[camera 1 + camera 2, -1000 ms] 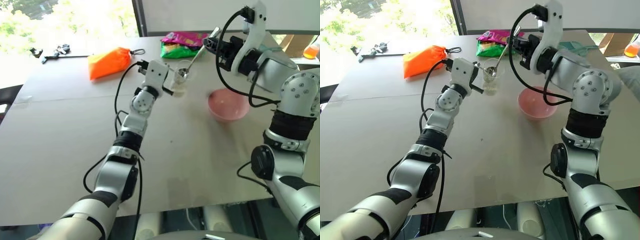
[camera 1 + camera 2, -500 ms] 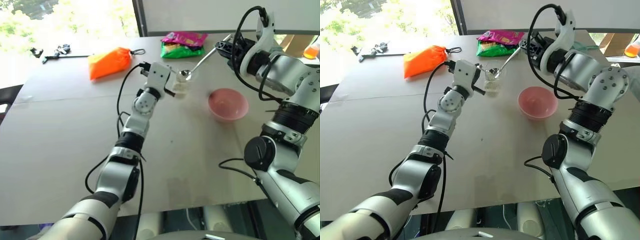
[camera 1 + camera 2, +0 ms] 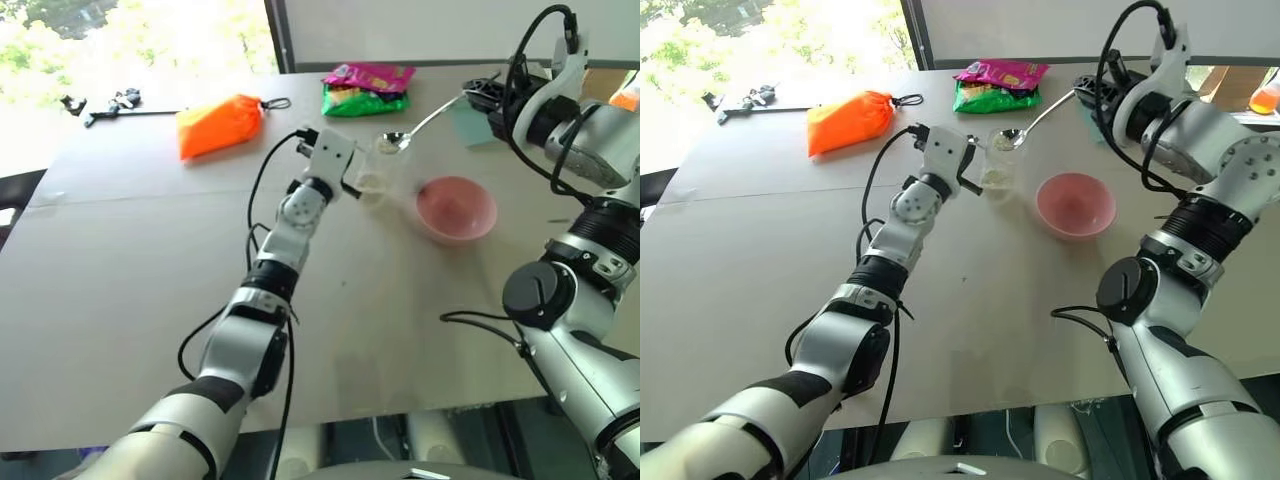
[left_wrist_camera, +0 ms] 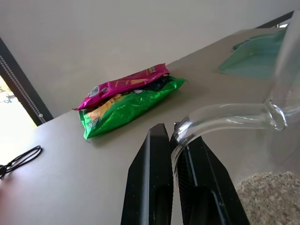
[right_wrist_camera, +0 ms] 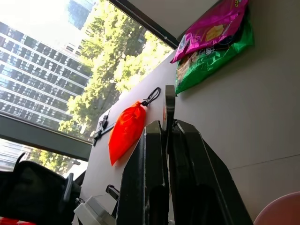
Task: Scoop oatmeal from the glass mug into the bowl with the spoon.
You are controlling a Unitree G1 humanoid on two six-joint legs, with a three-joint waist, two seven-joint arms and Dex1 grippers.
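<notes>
At centre frame, the left tool (image 4: 176,140) was clenched on the handle of the glass mug (image 3: 372,183), which was held above the table (image 3: 130,260) with oatmeal (image 4: 267,192) inside. Right of it sat the pink bowl (image 3: 456,208). Upper right, the right tool (image 5: 165,129) gripped the spoon (image 3: 420,127), its loaded tip above the mug.

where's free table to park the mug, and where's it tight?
Free: the wide near half of the table, below the bowl, and the left stretch below the orange pouch. Tight: the far middle, where the mug, loaded spoon, bowl and snack bags cluster.
</notes>
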